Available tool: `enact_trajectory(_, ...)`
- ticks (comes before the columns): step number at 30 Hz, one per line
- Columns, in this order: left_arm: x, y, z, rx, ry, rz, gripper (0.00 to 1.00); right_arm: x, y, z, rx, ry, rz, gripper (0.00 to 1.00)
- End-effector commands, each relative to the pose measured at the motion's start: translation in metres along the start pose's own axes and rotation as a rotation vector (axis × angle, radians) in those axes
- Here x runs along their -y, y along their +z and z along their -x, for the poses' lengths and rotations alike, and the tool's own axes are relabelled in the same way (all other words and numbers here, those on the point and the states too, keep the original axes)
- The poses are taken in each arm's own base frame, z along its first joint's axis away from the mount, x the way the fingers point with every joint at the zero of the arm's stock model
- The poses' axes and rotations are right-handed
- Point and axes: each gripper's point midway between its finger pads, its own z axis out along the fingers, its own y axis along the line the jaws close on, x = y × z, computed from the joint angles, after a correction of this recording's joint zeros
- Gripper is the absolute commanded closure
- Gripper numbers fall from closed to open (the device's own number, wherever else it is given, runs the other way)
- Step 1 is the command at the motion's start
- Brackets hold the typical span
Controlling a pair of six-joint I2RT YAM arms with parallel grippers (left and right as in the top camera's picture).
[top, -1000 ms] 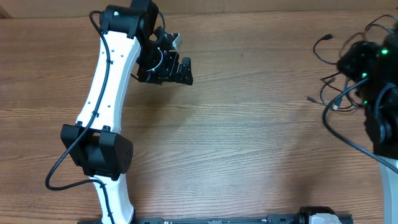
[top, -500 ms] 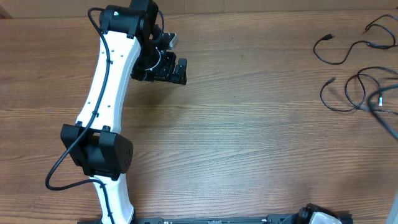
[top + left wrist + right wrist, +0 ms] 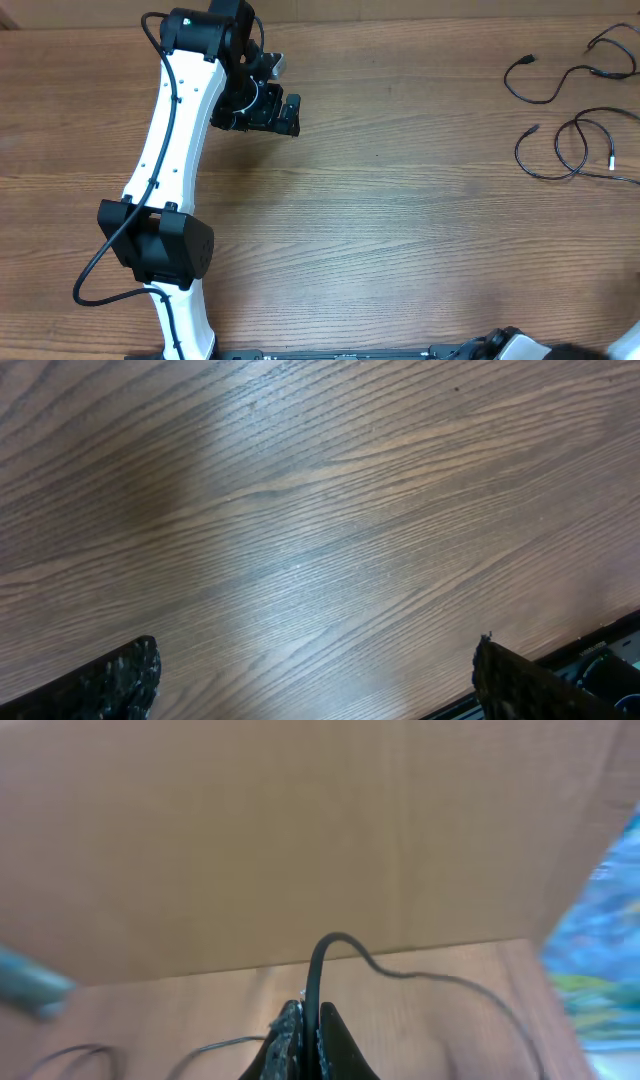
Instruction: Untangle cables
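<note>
Thin black cables lie as loose curls at the table's right edge: one [image 3: 545, 88] at the back, and a looped one [image 3: 572, 150] in front of it that runs off the right side. My right gripper [image 3: 308, 1012] is out of the overhead view. In its wrist view it is shut on a black cable [image 3: 325, 948], which rises from between the fingers and arcs down to the right. My left gripper [image 3: 288, 112] hangs open over bare wood at the back left. Nothing is between its fingers [image 3: 118, 682].
The white left arm [image 3: 175, 150] reaches from the front edge to the back left. A brown wall [image 3: 300, 830] stands behind the table in the right wrist view. A dark rail [image 3: 350, 354] runs along the front edge.
The right arm, which covered the cables a second ago, has mostly left the overhead view, and the curls now lie uncovered. The left gripper has shifted slightly left.
</note>
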Motion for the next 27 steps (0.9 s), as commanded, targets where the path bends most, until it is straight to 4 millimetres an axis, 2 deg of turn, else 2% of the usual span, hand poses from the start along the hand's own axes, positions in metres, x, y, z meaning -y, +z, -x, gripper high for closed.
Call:
enact_trajectory(1, 0.001, -0.005, 0.003, 0.02, 0.023, 0.011, 0.0, 0.007, 0.019, 0.007, 0.04, -0.093, -0.096, 0.96)
enact_trajectory(4, 0.001, -0.005, 0.003, 0.019, 0.023, 0.01, 0.0, 0.004, 0.04, -0.002, 0.017, -0.21, -0.129, 0.96)
enact_trajectory(6, 0.001, -0.005, 0.003, 0.019, 0.023, 0.01, 0.0, 0.009, 0.052, -0.001, 0.031, -0.211, -0.175, 0.96)
enact_trajectory(11, 0.001, -0.005, 0.003, 0.019, 0.023, 0.011, 0.0, 0.011, 0.062, 0.009, 0.062, -0.166, -0.178, 0.96)
enact_trajectory(18, 0.0, -0.005, 0.003, 0.02, 0.02, 0.011, 0.0, 0.008, 0.069, 0.001, 0.019, -0.148, -0.13, 0.96)
enact_trajectory(22, 0.0, -0.005, 0.003, 0.019, 0.022, 0.01, 0.0, -0.003, 0.071, -0.014, -0.046, -0.16, -0.057, 0.96)
enact_trajectory(27, 0.003, -0.004, 0.003, 0.018, 0.028, 0.01, 0.0, 0.002, 0.077, -0.036, -0.106, -0.194, -0.062, 0.96)
